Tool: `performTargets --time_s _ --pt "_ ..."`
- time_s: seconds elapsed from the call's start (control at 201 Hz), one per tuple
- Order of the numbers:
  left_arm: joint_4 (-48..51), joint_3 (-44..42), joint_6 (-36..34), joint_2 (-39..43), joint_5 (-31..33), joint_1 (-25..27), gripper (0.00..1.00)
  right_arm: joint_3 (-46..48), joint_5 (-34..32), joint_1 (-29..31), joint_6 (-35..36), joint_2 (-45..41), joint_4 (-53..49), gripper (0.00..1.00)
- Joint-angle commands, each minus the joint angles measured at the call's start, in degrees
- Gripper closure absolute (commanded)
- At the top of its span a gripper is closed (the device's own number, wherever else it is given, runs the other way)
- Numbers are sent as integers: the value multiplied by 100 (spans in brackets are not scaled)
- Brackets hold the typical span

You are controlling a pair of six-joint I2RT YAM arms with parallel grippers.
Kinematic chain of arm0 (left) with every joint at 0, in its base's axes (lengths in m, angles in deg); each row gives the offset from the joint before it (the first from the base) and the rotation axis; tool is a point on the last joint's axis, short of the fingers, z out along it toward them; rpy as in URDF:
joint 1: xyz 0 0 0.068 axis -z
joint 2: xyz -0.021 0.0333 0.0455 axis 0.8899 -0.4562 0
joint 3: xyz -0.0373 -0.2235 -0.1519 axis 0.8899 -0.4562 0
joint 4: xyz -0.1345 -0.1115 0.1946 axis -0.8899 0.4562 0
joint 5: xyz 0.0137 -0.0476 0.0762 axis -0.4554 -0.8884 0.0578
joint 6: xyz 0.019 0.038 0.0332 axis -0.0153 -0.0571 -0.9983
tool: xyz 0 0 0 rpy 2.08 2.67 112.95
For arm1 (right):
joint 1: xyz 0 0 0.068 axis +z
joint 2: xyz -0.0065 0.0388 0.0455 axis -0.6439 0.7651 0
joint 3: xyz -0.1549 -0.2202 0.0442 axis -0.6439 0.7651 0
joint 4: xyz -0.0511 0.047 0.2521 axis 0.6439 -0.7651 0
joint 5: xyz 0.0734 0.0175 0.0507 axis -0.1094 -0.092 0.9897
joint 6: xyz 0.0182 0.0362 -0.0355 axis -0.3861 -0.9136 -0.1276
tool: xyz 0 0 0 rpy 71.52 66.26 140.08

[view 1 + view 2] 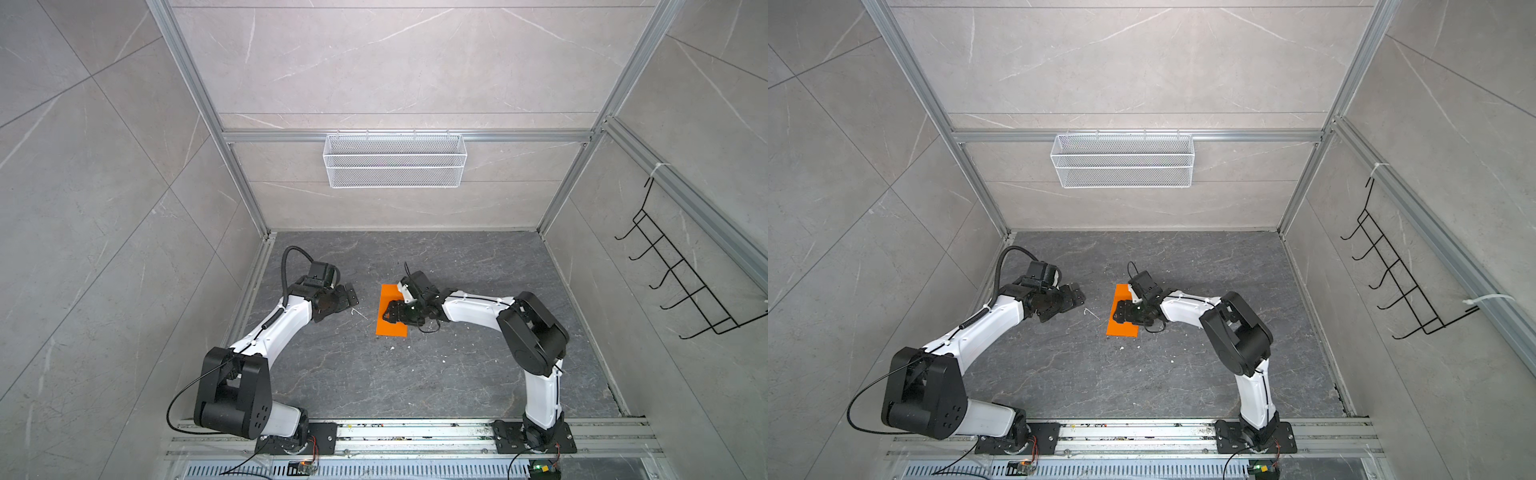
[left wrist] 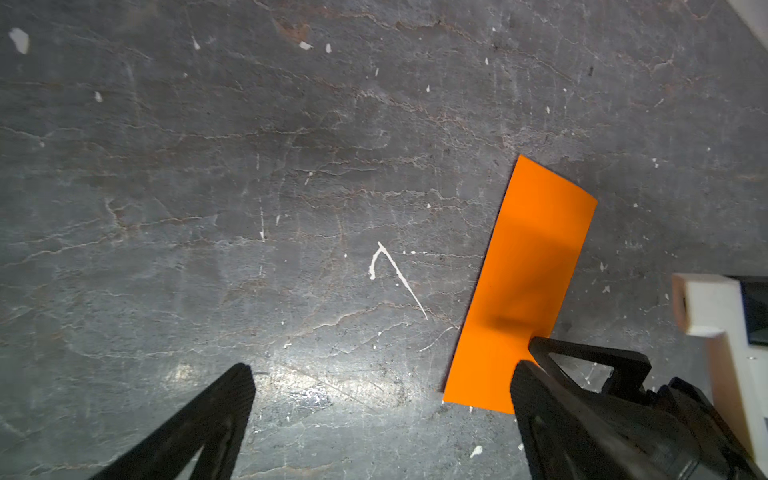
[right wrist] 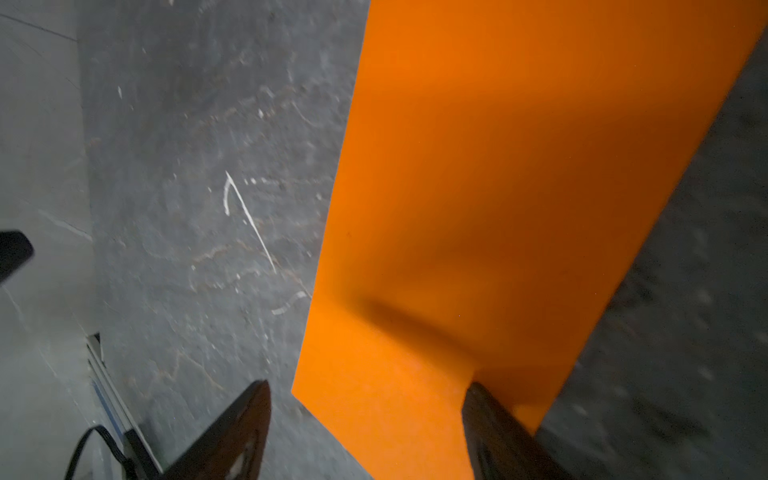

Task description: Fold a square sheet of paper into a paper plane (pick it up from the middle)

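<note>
Count: I see one orange paper sheet (image 1: 390, 328); right claw (image 3: 368, 386) spread, one finger (image 3: 498, 432) pressing it; left claw (image 2: 382, 368) beside it, gaping, empty.

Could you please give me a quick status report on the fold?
Left end effector open, beside the orange paper. Right end effector open, one fingertip pressing it. Paper lies as a narrow rectangle. Only white specks around.
</note>
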Motion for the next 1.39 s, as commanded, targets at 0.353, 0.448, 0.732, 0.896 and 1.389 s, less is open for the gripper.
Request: performTargets --time_s 0.353,0.448,0.732,0.896,1.389 --pt "-1490 -663 942 -268 -2339 297 1 958 430 -558 241 -1060 412 27" --pt "-1863 -880 1319 -340 -2533 504 1 823 363 -581 109 -768 502 30" --pt "-2638 -1217 2271 -760 -2813 989 1 734 131 -745 11 -404 474 34" --pt "-2836 -1191 2479 -1036 -2925 1163 8 814 216 -803 -68 -236 419 35" --pt "-3104 -1052 2563 -1774 -2922 1548 36 1228 724 -1119 -772 -15 865 37"
